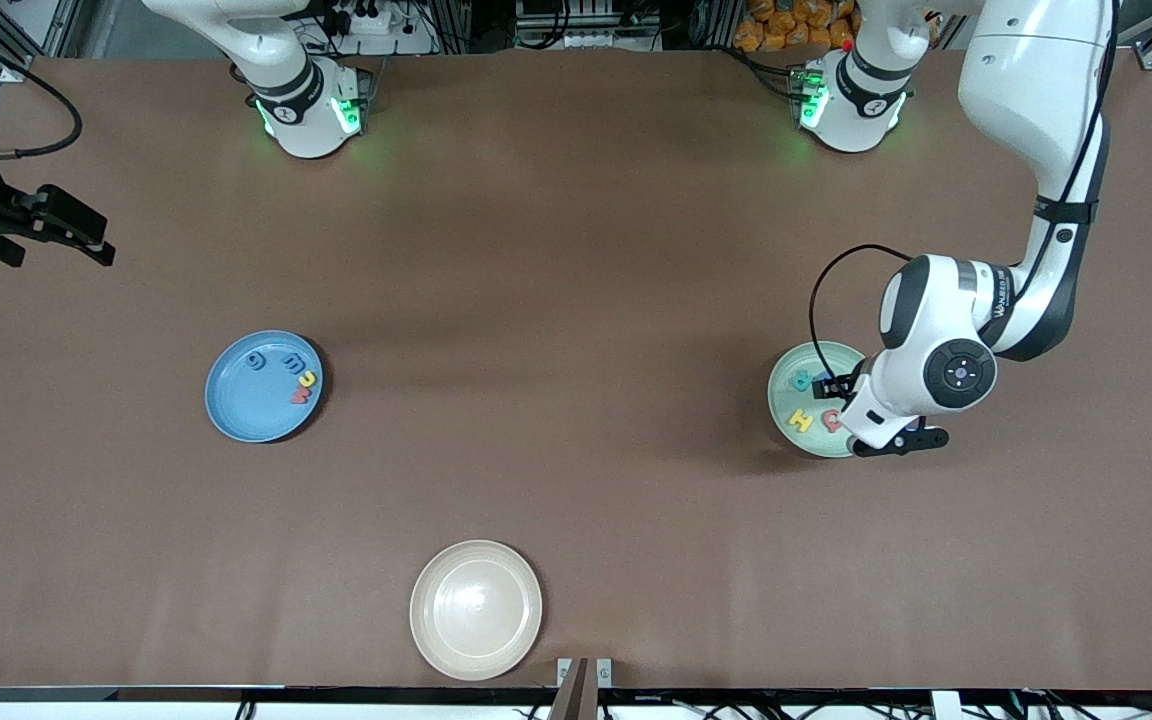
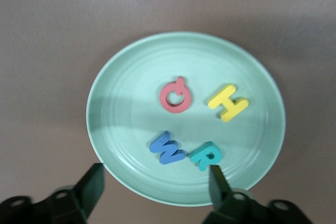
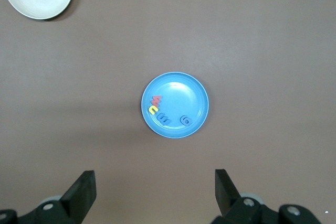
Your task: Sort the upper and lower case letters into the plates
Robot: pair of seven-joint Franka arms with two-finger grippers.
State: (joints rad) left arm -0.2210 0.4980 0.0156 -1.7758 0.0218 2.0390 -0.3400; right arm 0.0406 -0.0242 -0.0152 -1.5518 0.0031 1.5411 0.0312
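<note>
Plates first. Round pale green plastic plate [image 2: 186,66] lies toward the left arm's end of the brown table [image 1: 576,250] and holds four flat toy letters: red Q [image 2: 176,95], yellow H [image 2: 228,103], blue W [image 2: 166,148], teal R [image 2: 206,155]. Q and H sit side by side but apart; W and R touch or nearly touch. Round blue plastic plate [image 1: 263,386] lies toward the right arm's end, carrying four small letters crowded along one side of its floor: red w [image 3: 156,100], yellow u [image 3: 153,110], blue m [image 3: 164,118], blue g [image 3: 184,120]. Cream-beige round plate [image 1: 476,610] sits nearest the front camera, nothing in it.

Left pincer [image 2: 154,182] hangs low over the green plate's rim, fingers spread wide, gripping nothing; one fingertip [image 2: 214,174] overlaps the R's edge. In the front view the left arm's wrist covers part of the green plate. Right pincer [image 3: 155,187] is high above the blue plate, wide open, empty; the arm waits.

H's long axis lies at a slant; W's runs roughly in line with R.
</note>
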